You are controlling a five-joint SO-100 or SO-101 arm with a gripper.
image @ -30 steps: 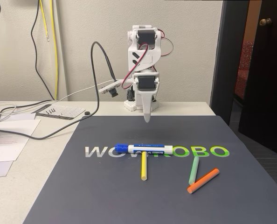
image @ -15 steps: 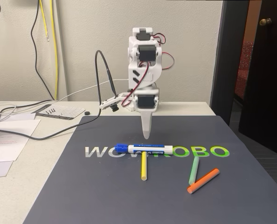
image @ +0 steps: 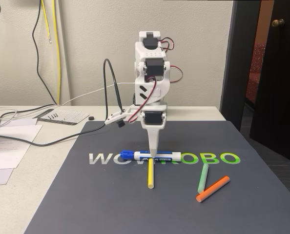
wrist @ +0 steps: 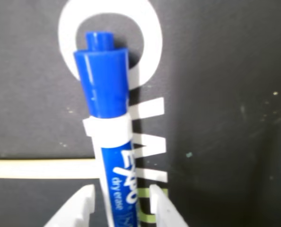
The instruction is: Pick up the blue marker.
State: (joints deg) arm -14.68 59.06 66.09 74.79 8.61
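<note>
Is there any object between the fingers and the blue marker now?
Nothing visible is. In the wrist view the gripper is open with one finger on each side of the blue marker. The thin yellow stick lies beside the marker, not between them.

The blue marker (wrist: 113,142) looks like smooth, slightly glossy plastic; the fingers (wrist: 76,208) are matt white plastic; the dark mat (image: 135,204) looks matt.
</note>
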